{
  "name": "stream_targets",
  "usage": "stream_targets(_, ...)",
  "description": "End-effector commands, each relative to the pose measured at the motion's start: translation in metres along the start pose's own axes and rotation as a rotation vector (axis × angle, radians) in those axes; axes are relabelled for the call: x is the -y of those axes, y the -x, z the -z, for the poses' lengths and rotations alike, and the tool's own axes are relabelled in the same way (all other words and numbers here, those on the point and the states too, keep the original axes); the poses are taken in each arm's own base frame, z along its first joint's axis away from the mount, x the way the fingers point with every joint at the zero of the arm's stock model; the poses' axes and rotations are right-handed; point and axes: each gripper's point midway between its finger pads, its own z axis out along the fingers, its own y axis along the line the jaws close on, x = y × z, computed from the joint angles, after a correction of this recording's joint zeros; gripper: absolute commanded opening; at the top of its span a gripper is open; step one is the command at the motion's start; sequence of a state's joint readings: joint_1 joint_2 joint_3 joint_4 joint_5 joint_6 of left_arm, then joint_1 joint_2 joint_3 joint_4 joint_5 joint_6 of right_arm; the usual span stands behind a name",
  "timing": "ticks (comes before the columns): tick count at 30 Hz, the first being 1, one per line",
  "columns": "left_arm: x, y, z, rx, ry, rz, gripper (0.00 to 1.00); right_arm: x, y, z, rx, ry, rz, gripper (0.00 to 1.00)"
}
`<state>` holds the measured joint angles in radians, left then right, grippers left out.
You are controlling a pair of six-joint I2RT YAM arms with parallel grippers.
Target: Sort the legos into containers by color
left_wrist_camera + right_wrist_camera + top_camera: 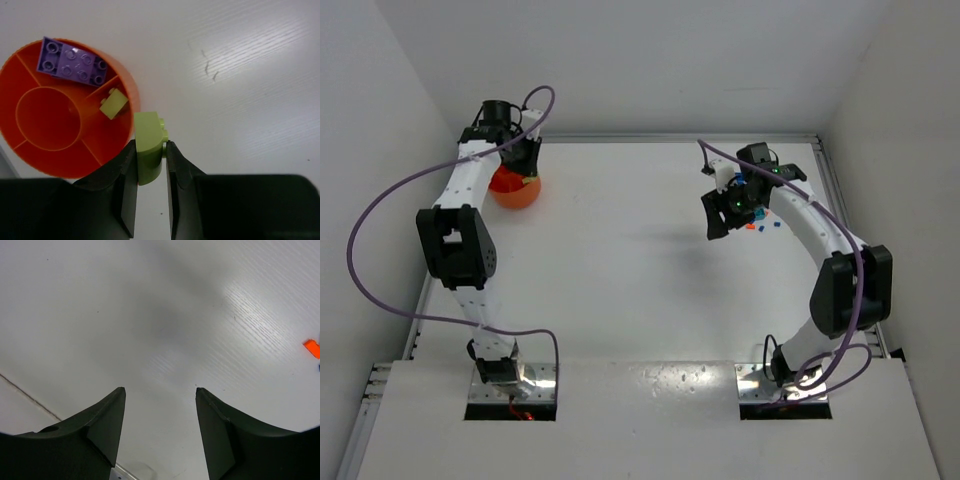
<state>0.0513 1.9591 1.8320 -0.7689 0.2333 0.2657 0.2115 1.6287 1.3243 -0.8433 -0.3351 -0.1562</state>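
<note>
Your left gripper (pixel 150 148) is clamped on a green brick (pixel 148 135) at the bowl (pixel 131 95), which sits far left on the table (pixel 150 315). In the wrist view the brick hangs just outside the rim, not yet over the inside; I cannot tell whether it touches the rim. The bowl is split into a round middle well with wedges around it. A purple brick (pixel 72 62) lies in one wedge, and another green brick (pixel 114 105) lies in the next wedge, the one nearest your fingers. Carry the held brick over the rim until it hangs above that green wedge, away from the divider on the purple side, then part the jaws. Keep it low, so it cannot bounce out or into the middle well. Your right gripper (pixel 160 395) stands apart, holding nothing, above the table on the right, near an orange brick (pixel 311 347) and other loose bricks (pixel 760 222). Leave it parked.
</note>
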Motion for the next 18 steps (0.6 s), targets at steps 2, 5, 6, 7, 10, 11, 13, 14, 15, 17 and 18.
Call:
stream_targets(2, -0.037, 0.007, 0.012, 0.008, 0.117, 0.010, 0.02, 0.003, 0.014, 0.005, 0.040, -0.016, 0.003, 0.59)
stream_targets(5, -0.043, 0.004, 0.014, 0.003, 0.134, 0.018, 0.02, 0.002, 0.013, 0.003, 0.034, -0.004, 0.000, 0.59)
stream_targets(6, -0.044, 0.005, 0.011, 0.002, 0.133, 0.018, 0.02, 0.002, 0.013, 0.003, 0.034, -0.004, 0.000, 0.59)
stream_targets(7, -0.046, 0.004, 0.011, -0.002, 0.142, 0.019, 0.02, 0.000, 0.013, 0.002, 0.037, 0.005, -0.009, 0.59)
stream_targets(10, -0.052, -0.003, 0.006, -0.025, 0.149, 0.030, 0.05, 0.004, 0.011, 0.001, 0.031, 0.003, -0.020, 0.59)
stream_targets(11, -0.053, 0.001, 0.008, -0.016, 0.153, 0.028, 0.05, 0.004, 0.011, 0.001, 0.031, 0.003, -0.020, 0.59)
stream_targets(13, -0.053, -0.002, 0.004, -0.025, 0.149, 0.030, 0.06, 0.004, 0.013, 0.003, 0.031, 0.003, -0.020, 0.59)
stream_targets(14, -0.054, -0.002, 0.004, -0.029, 0.157, 0.030, 0.06, 0.004, 0.013, 0.003, 0.031, 0.003, -0.020, 0.59)
stream_targets(15, -0.054, -0.002, 0.004, -0.029, 0.157, 0.030, 0.06, 0.004, 0.011, 0.000, 0.022, 0.005, -0.024, 0.59)
stream_targets(17, -0.054, -0.005, 0.000, -0.039, 0.154, 0.032, 0.06, 0.003, 0.012, 0.000, 0.025, 0.014, -0.024, 0.59)
stream_targets(18, -0.054, -0.008, -0.004, -0.047, 0.150, 0.034, 0.06, 0.001, 0.012, 0.000, 0.028, 0.023, -0.024, 0.59)
